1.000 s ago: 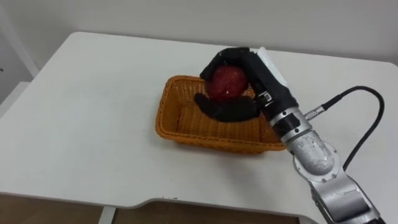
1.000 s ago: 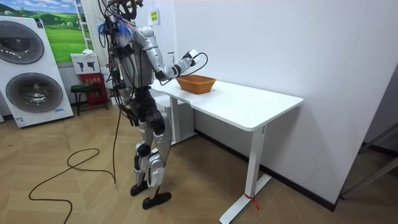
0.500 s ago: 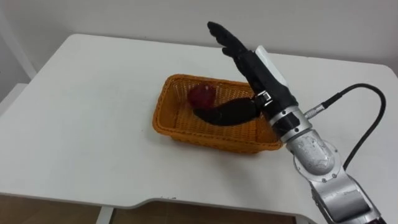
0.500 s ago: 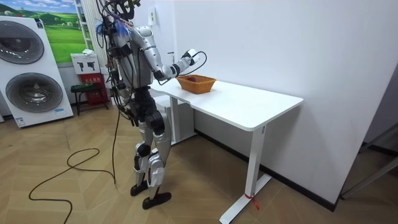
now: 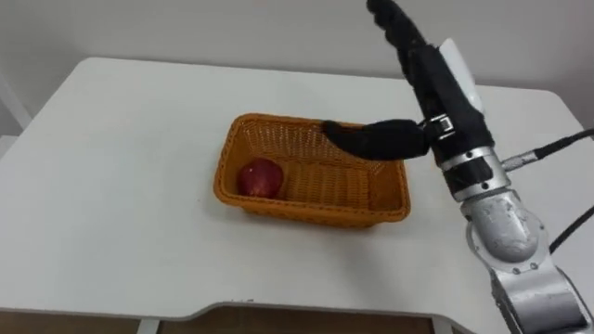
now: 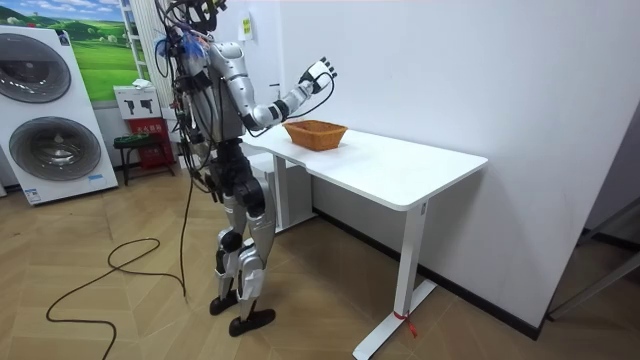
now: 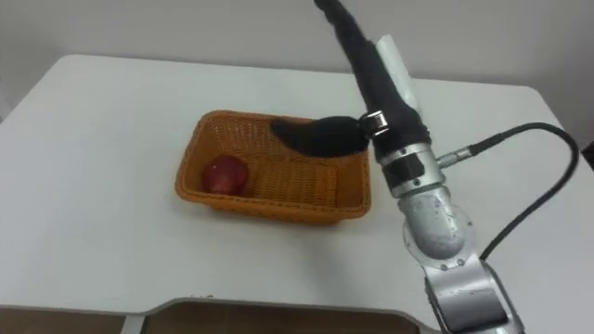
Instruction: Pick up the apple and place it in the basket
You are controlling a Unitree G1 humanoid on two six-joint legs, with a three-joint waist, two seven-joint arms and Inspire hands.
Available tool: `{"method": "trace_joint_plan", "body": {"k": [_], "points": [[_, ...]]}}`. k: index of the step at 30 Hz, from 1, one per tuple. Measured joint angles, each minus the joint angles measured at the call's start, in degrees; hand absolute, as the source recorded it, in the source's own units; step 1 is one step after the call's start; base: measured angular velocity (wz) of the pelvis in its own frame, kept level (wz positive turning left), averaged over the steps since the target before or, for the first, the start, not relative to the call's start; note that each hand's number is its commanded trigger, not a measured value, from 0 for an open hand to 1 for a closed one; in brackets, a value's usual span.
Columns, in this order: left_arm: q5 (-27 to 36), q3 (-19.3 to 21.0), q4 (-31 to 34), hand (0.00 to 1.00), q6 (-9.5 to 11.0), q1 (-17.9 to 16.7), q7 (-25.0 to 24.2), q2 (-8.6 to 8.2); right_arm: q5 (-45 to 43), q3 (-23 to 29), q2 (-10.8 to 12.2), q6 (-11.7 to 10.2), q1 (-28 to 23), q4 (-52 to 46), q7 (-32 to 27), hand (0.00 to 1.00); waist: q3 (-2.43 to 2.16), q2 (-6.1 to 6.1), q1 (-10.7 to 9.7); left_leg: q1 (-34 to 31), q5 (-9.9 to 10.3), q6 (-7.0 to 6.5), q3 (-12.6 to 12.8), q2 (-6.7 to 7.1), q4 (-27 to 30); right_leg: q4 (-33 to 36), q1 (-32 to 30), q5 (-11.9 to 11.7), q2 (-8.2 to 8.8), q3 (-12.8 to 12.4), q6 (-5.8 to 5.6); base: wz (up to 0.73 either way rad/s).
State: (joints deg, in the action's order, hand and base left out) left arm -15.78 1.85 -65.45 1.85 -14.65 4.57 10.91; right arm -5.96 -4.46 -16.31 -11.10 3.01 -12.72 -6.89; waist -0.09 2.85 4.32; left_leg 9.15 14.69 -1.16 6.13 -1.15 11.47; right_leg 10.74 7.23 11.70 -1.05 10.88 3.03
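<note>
While the apple lies in the basket, the right hand hovers empty above.
Midway between the table's front and back edges, the basket holds the apple at its left end; over its far right rim the hand is spread, fingers straight, gripping nothing. If it sinks, its thumb could snag the rim and drag the basket.

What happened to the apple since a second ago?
The right hand let go of the apple: it was curled round it above the basket, then opened. The apple dropped in and now lies at the basket's left end. The open hand has lifted higher above the basket. The basket stays on the white table.
</note>
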Motion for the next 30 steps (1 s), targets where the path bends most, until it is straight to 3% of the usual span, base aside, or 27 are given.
{"method": "trace_joint_plan", "body": {"k": [5, 7, 11, 15, 19, 24, 30], "points": [[-0.04, 3.04, 0.25, 0.0, 0.97, -2.78, 0.28, -0.1, -1.16, 9.31, -0.01, -1.57, -0.34, -0.09, -6.89, 0.0, -0.06, -0.01, -2.72, 0.27, 0.0, 0.0, 0.0, 0.0, -0.04, -0.08, 0.61, -0.01, -0.01, -0.02, -0.02, 0.0], [-0.05, 5.04, 0.2, 0.0, 1.02, -4.05, 1.06, -0.27, -0.6, 15.35, -0.19, -2.06, -0.56, 0.2, -11.28, 0.0, -0.12, 0.08, -3.99, 0.48, 0.0, 0.0, 0.14, -0.02, -0.09, -0.04, 0.62, -0.01, -0.02, 0.04, -0.02, 0.0], [0.28, 7.88, 0.18, 0.0, 1.04, -4.41, 2.18, -0.33, -1.19, 23.25, -2.25, -2.14, -4.49, 1.14, -19.83, 0.0, -0.2, 0.26, -4.22, 0.55, 0.0, 0.0, 0.86, -0.08, -0.14, 0.14, 0.15, 0.0, -0.08, -0.41, -0.02, -0.07], [0.36, 10.42, 0.27, 0.0, 0.99, -5.83, 2.68, -0.46, -1.26, 30.59, -2.4, -2.0, -6.44, 7.27, -29.47, 0.0, -0.1, 0.9, -5.92, 0.54, 0.0, 0.0, 1.79, -0.05, -0.06, 0.05, -0.34, 0.01, -0.1, -1.44, -0.04, -0.12], [0.41, 12.86, 0.93, 0.0, 0.84, -6.27, 2.68, -0.49, 0.36, 36.13, -2.37, -1.37, -10.44, 13.67, -38.15, 0.0, -0.48, 1.37, -7.01, 0.57, 0.0, 0.0, 2.28, -0.08, -0.22, 0.19, -0.64, 0.01, -0.17, -1.85, -0.07, -0.05], [0.35, 13.23, 3.65, 0.0, -0.46, -7.08, 2.67, -0.47, 3.83, 38.04, -2.36, -1.1, -14.64, 24.28, -43.72, 0.0, -0.44, 1.56, -7.67, 0.25, 0.0, 0.0, 3.26, -0.2, -0.26, 0.62, -1.67, -0.03, -0.38, -3.07, -0.02, -0.13], [0.48, 13.74, 6.22, 0.0, -3.07, -6.29, 2.52, -0.58, 15.21, 35.54, -1.43, 3.46, -17.09, 49.13, -40.54, 0.0, -0.39, 1.41, -7.37, 0.42, 0.0, -0.01, 3.26, -0.09, -0.62, 0.94, -1.84, 0.03, -0.25, -3.41, -0.1, -0.02]]}}
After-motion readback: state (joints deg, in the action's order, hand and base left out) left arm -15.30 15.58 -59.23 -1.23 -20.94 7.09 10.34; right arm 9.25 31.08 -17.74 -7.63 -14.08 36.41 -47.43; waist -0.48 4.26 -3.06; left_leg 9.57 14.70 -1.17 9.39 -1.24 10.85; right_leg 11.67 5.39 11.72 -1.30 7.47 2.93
